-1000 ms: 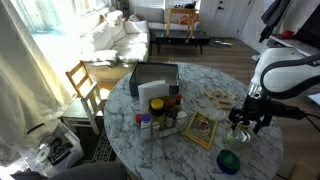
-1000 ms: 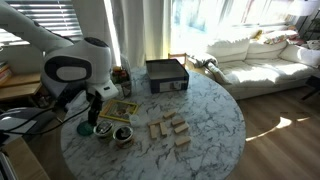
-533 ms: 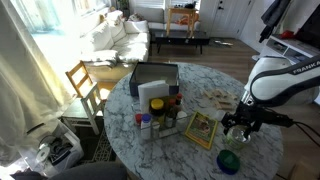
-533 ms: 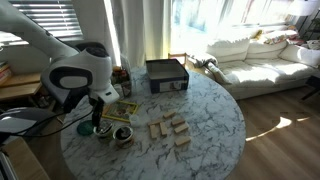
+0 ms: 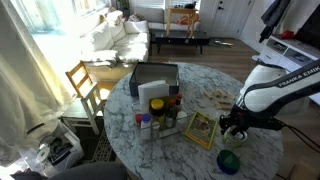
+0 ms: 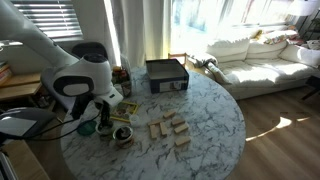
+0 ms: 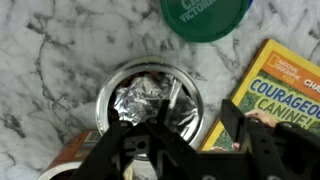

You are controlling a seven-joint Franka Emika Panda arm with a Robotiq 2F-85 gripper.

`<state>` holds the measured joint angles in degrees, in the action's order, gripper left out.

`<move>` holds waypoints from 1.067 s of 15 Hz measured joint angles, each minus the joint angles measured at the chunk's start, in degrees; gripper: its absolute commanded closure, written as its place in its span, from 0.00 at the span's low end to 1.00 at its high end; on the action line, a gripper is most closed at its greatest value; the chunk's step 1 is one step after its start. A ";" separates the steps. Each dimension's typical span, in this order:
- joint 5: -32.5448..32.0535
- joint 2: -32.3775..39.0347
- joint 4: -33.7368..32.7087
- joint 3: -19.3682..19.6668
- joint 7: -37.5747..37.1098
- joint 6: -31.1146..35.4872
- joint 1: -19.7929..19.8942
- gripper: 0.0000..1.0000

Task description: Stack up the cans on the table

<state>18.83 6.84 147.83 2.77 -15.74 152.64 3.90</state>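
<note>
- Gripper [image 7: 180,140] low over can [image 7: 150,95] on table [image 7: 50,60], foil visible inside; jaws spread, gripping nothing.
- Second can [image 7: 65,160] just beside, at 7 o'clock.
- Green lid [image 7: 205,15] at 1 o'clock, book [image 7: 275,85] at 3 o'clock.

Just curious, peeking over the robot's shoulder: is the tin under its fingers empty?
Not empty: the wrist view looks down into the open can, where crumpled foil sits inside.
</note>
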 measured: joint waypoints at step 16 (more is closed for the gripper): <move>-14.38 -7.86 -3.63 2.13 -5.56 -17.89 0.06 0.97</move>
<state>4.45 -1.01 144.20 4.91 -21.30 134.75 3.97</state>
